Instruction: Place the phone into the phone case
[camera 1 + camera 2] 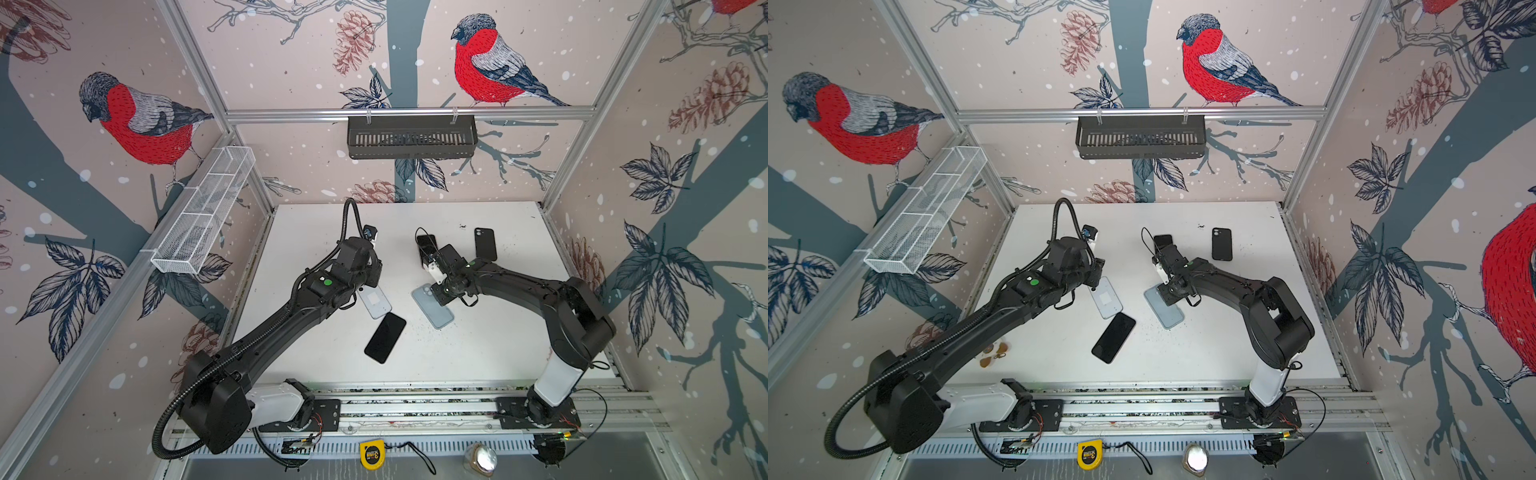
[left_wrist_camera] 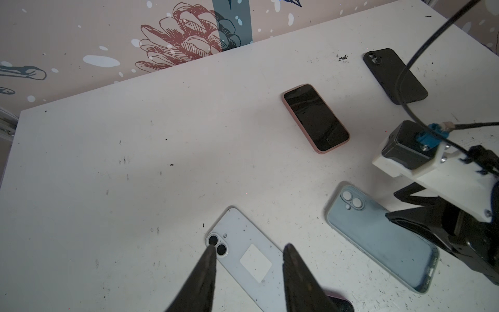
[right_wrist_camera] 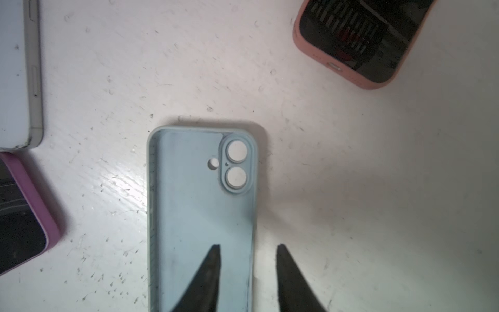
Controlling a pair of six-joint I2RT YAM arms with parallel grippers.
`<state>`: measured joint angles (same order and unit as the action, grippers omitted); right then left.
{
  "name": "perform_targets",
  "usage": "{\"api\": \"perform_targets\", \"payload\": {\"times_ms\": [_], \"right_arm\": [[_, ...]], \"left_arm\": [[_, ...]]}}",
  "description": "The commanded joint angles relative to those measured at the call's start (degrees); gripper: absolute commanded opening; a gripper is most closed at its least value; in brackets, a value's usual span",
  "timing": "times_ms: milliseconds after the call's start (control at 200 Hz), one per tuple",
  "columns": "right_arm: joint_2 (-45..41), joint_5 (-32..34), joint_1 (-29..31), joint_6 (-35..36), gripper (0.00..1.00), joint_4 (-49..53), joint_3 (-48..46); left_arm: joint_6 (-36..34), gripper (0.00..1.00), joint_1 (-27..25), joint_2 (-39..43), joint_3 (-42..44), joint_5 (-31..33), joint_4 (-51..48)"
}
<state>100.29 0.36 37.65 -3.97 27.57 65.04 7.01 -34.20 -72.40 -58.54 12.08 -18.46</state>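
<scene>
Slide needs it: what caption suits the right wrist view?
Open right claw over one edge of the empty light-blue case on the table.

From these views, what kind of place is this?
Probably a lab robot test cell: aluminium frame with bird wallpaper panels, two robot arms mounted on a front rail.

On table (image 1: pixel 478 353): face-down phone (image 1: pixel 377 305) left of empty case (image 1: pixel 437 312).

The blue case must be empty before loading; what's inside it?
Nothing lies in the visible part of the blue case: only bare lining. The right hand covers a strip along one side.
</scene>
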Motion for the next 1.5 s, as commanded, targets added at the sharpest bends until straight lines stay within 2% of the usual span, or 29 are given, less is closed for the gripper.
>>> {"api": "perform_targets", "payload": {"times_ms": [0, 85, 150, 285, 370, 445, 490, 570, 705, 811, 1161, 1336, 1496], "right_arm": [[-1.39, 1.79, 0.91, -3.11, 0.59, 0.83, -0.18], [-3.96, 0.84, 3.31, -8.40, 0.61, 0.48, -1.01], [-5.81, -0.55, 6.08, -15.09, 0.65, -0.63, -1.99], [-8.76, -4.65, 11.42, -34.77, 0.81, -5.54, -5.62], [-9.06, -10.46, 13.18, -47.86, 0.89, -10.25, -8.41], [-7.86, -9.12, 15.86, -57.40, 0.92, -9.30, -7.89], [-6.50, -7.31, 17.93, -60.90, 1.00, -6.74, -5.46], [-1.70, -4.57, 20.89, -65.65, 1.00, 0.56, 1.30], [9.37, -4.86, 23.94, -69.11, 1.00, 12.43, 13.70], [15.33, -4.05, 25.07, -70.59, 1.00, 16.38, 19.34], [25.63, -4.77, 25.52, -71.21, 1.00, 21.29, 29.41], [28.48, -3.19, 25.46, -71.93, 0.97, 25.07, 31.43], [30.21, -2.31, 25.28, -71.27, 0.90, 27.07, 31.91]], "left_arm": [[-0.28, 0.42, 0.02, 0.50, 0.01, 0.30, 1.41], [-0.22, 0.42, 0.02, 0.69, 0.03, 0.47, 1.47], [-0.24, 0.42, 0.01, 0.98, -0.03, 0.75, 1.41], [-0.07, 0.42, 0.23, 4.09, 0.80, 3.38, 2.71], [-0.02, 0.42, 0.27, 7.59, 2.73, 5.66, 4.49], [-0.19, 0.42, 0.27, 10.31, 4.21, 7.31, 6.12], [-0.16, 0.42, 0.27, 11.64, 4.73, 7.90, 6.66], [-0.41, 0.42, 0.18, 13.43, 5.34, 8.83, 7.43], [-0.47, 0.42, 0.01, 14.94, 5.92, 9.28, 7.96], [-0.56, 0.43, -0.17, 14.75, 5.66, 9.54, 7.65], [-0.93, 0.42, -0.94, 14.83, 5.36, 10.13, 7.30], [-1.03, 0.42, -0.95, 15.19, 5.32, 9.99, 7.22], [-1.16, 0.42, -0.94, 15.60, 5.37, 10.27, 7.23]]}}
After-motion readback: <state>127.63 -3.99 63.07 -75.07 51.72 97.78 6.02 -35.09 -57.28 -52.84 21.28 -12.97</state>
